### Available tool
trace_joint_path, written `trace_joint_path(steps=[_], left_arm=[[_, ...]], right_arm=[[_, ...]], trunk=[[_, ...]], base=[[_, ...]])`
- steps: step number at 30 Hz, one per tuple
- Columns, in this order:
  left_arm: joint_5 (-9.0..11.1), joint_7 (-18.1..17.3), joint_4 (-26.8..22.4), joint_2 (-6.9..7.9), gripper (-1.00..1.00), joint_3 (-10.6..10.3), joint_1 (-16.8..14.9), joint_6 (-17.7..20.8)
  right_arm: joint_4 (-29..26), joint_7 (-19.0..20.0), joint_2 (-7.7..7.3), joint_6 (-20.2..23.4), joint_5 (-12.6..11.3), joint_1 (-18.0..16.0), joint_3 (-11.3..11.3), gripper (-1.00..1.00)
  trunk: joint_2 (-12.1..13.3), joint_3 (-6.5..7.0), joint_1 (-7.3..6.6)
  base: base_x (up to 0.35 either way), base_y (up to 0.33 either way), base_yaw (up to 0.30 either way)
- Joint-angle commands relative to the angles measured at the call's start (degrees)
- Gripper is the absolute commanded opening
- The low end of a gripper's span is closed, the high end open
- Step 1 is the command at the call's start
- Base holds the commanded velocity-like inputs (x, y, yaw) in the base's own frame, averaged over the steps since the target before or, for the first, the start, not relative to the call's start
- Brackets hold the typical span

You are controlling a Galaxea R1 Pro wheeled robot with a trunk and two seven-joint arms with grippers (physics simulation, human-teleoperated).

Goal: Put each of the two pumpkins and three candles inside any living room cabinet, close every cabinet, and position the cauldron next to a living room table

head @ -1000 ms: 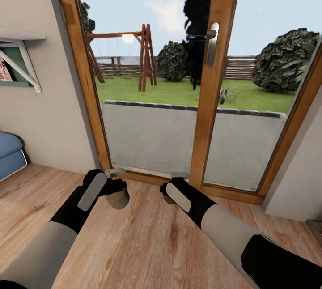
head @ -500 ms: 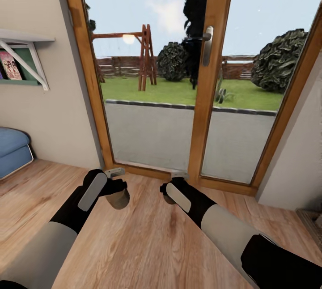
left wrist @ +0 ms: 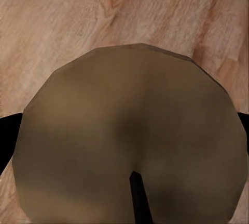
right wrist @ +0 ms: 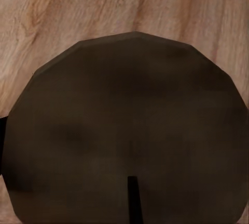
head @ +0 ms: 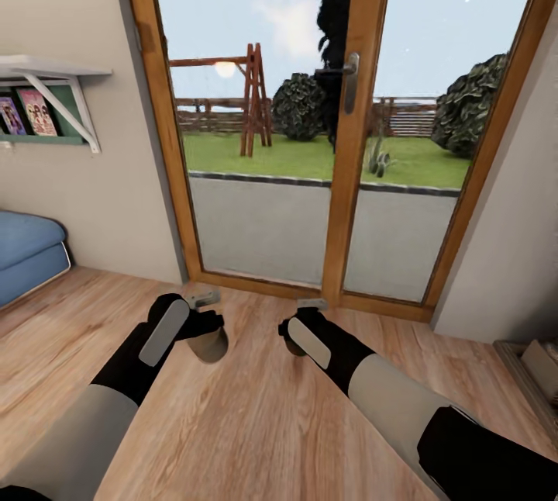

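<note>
Off-white wax, clamped: held a short off-white pillar candle (head: 211, 346) in the left gripper (head: 203, 313), fingers pinched against its sides, darker beige faceted end and thin dark wick turned toward the left wrist camera (left wrist: 129, 141). Gripped a second candle (right wrist: 127, 130) the same way in the right gripper (head: 304, 321), closed tight on it, with just a sliver of wax peeking under the black wrist in the head view (head: 292, 347). Carried both low and forward, just above the pale wooden plank floor (head: 256, 423) and touching nothing. Probably kept them close to the body that way for steadiness while rolling, one candle per arm to save a trip.

Faced a glazed double door in an orange-brown wooden frame (head: 345, 175), metal lever handle (head: 350, 82) on its middle post, with lawn and a wooden swing frame (head: 252, 98) beyond the glass. Passed a blue upholstered seat (head: 27, 253) on the left, beneath a white bracketed wall shelf (head: 54, 70) holding a few upright colourful book covers (head: 27, 113). Judged a transit leg: both candles in hand, yet to be stowed in a cabinet.
</note>
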Motion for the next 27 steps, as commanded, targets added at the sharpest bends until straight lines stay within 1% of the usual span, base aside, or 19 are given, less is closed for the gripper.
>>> trace_joint_path(steps=[1, 3, 8, 11, 15, 17, 27], left_arm=[[0.26, 0.57, -0.07, 0.02, -1.0, -0.19, -0.05, 0.13], [0.31, 0.58, -0.05, -0.05, -1.0, -0.19, -0.05, 0.12], [0.36, 0.57, 0.01, -0.09, -1.0, -0.22, -0.05, 0.05], [0.36, 0.56, 0.03, -0.1, -1.0, -0.23, -0.05, 0.05], [0.35, 0.5, 0.05, -0.19, -1.0, -0.23, -0.05, -0.12], [0.36, 0.54, 0.07, -0.44, -1.0, -0.23, -0.05, -0.28], [0.36, 0.58, 0.09, -0.84, -1.0, -0.23, -0.05, -0.31]], right_arm=[[-0.03, -0.33, 0.0, 0.0, -0.24, -0.08, 0.24, -1.0], [-0.03, -0.22, 0.0, -0.26, -0.21, -0.08, 0.12, -1.0], [-0.03, -0.1, 0.0, -0.29, -0.23, -0.08, 0.02, -1.0], [-0.03, -0.11, 0.0, -0.36, -0.23, -0.1, 0.02, -1.0], [-0.03, -0.14, 0.0, -0.53, -0.23, -0.08, 0.01, -1.0], [-0.03, -0.16, 0.0, -0.59, -0.23, -0.07, 0.09, -1.0], [-0.03, -0.12, 0.0, -0.7, -0.23, -0.08, 0.05, -1.0]], trunk=[[-0.03, -0.05, -0.05], [-0.03, -0.05, -0.05], [-0.03, -0.05, -0.05], [-0.03, -0.05, -0.05], [-0.03, -0.05, -0.05], [-0.03, -0.05, -0.05], [-0.03, -0.05, -0.05]], base=[[-0.311, 0.0, 0.0], [-0.313, 0.0, -0.066], [-0.303, 0.0, -0.225], [-0.162, 0.0, -0.095], [-0.057, 0.0, -0.012], [-0.2, 0.0, -0.002], [-0.311, 0.0, 0.0]])
